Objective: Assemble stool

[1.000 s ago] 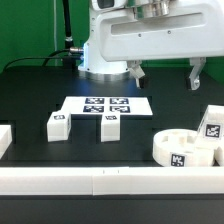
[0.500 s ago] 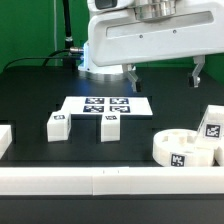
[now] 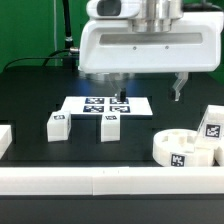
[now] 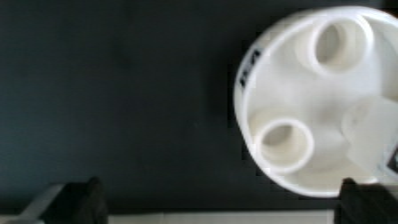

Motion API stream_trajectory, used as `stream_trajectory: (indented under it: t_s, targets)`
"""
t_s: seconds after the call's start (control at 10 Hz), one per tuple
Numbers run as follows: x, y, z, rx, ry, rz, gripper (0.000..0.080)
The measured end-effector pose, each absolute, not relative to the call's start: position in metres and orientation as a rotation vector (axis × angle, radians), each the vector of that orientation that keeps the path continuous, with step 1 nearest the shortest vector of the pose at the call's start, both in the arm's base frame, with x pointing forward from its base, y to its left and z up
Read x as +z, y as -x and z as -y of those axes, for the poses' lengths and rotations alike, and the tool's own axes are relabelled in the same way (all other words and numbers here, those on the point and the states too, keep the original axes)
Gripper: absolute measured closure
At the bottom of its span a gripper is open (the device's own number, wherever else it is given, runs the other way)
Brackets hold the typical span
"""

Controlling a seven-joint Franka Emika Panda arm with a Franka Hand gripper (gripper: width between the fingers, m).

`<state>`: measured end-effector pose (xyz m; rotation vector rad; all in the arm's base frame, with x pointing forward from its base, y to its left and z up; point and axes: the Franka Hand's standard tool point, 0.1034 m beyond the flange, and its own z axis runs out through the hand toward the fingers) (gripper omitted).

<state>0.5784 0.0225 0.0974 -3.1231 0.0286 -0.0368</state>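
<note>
The round white stool seat (image 3: 186,148) lies on the black table at the exterior view's right, with a tag on its side. In the wrist view the seat (image 4: 320,100) shows two round sockets. Three white block legs with tags show: two (image 3: 57,126) (image 3: 110,126) stand in front of the marker board, and one (image 3: 213,122) leans on the seat's right side. My gripper (image 3: 149,92) is open and empty. It hangs above the table, behind the seat and toward the exterior view's left of it. In the wrist view the gripper (image 4: 222,205) has its dark fingertips (image 4: 75,200) wide apart, and the seat lies off to one side.
The marker board (image 3: 108,105) lies flat in the middle of the table. A long white rail (image 3: 110,181) runs along the front edge. Another white piece (image 3: 4,140) shows at the exterior view's left edge. The robot base (image 3: 95,60) stands behind.
The gripper has come down and shifted toward the exterior view's left, so it looks larger. Its jaws stay open. The parts on the table have not moved.
</note>
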Motion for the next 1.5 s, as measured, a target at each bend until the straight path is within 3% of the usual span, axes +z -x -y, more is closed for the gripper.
stream_trajectory:
  t_s: [0.4, 0.7, 1.3, 1.5]
  targets:
    - [0.094, -0.575, -0.011, -0.032, 3.126, 0.054, 0.0150]
    - [0.064, -0.552, 0.041, -0.021, 3.139, 0.079, 0.0150]
    - [0.058, -0.549, 0.041, 0.028, 3.132, 0.088, 0.0150]
    - [0.051, -0.536, 0.037, 0.207, 3.114, 0.064, 0.0150]
